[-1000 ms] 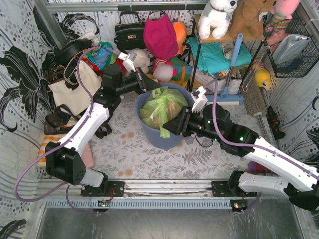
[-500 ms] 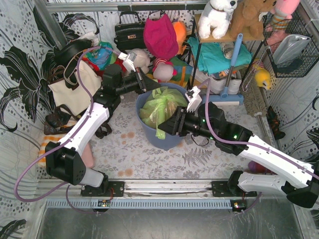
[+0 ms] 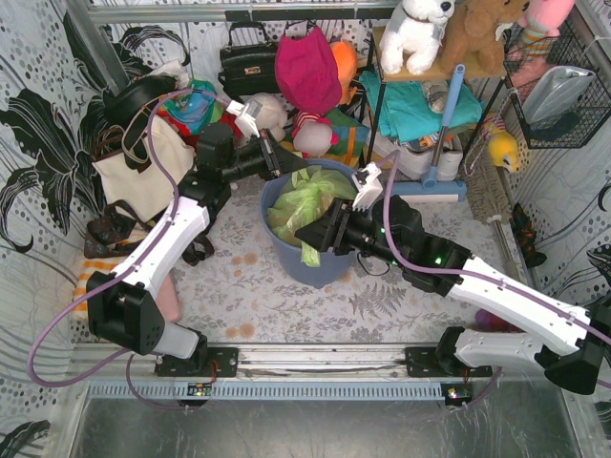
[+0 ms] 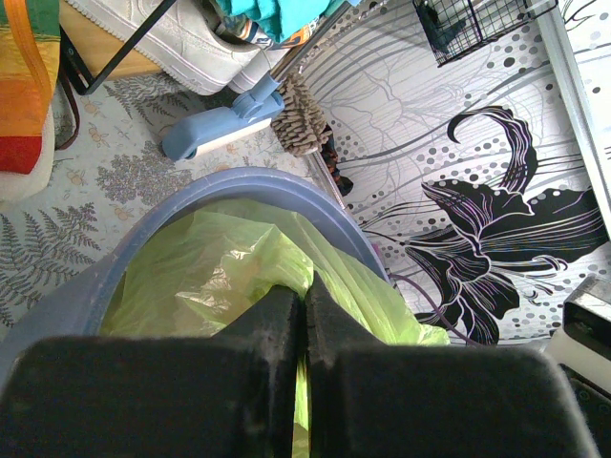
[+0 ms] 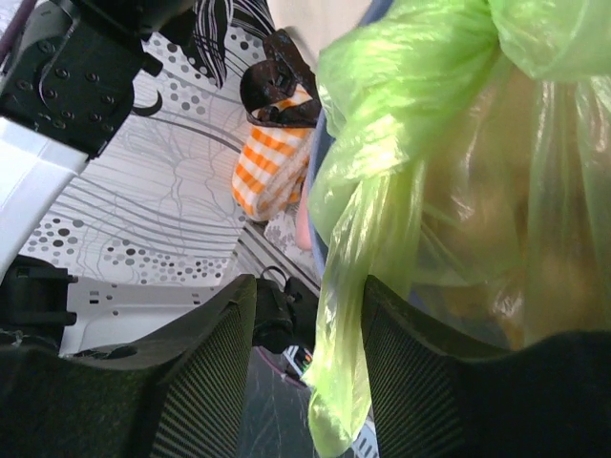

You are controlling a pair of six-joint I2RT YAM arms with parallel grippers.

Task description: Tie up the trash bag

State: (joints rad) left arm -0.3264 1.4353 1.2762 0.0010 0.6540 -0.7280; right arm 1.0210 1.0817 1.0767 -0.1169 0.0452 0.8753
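**Item:** bag (image 3: 310,202), thin light-green plastic, with tan scraps (image 5: 496,191) showing through.

**Location:** we find it seated in the blue-grey bin (image 3: 315,269), which stands mid-bench (image 3: 382,305). Its top is gathered and bunched above the rim.

**Left end effector** (image 4: 304,294): fingers pressed together at the far-left rim. We see a sliver of green film caught between them, so we record it as pinching one gathered flap of the bag.

**Right end effector** (image 5: 307,291): fingers spread. It reaches over the bin from the right side, pointing in toward the bag.

**Tail** (image 5: 348,324): a loose twisted strip that hangs from the bag's near side, down over the bin's front. In the right wrist view it dangles between the spread fingers (whether it brushes either pad we cannot tell), and nothing clamps it.

**Step in hand:** we judge it to be securing the second flap. One side is held and the other is lined up but not gripped. No knot is visible.

**Next move calls for:**
- Closing the right fingers on the tail, high enough that the slippery film does not slide out.
- Drawing it across toward the held flap to cross the two.
- Keeping the left pinch firm throughout.
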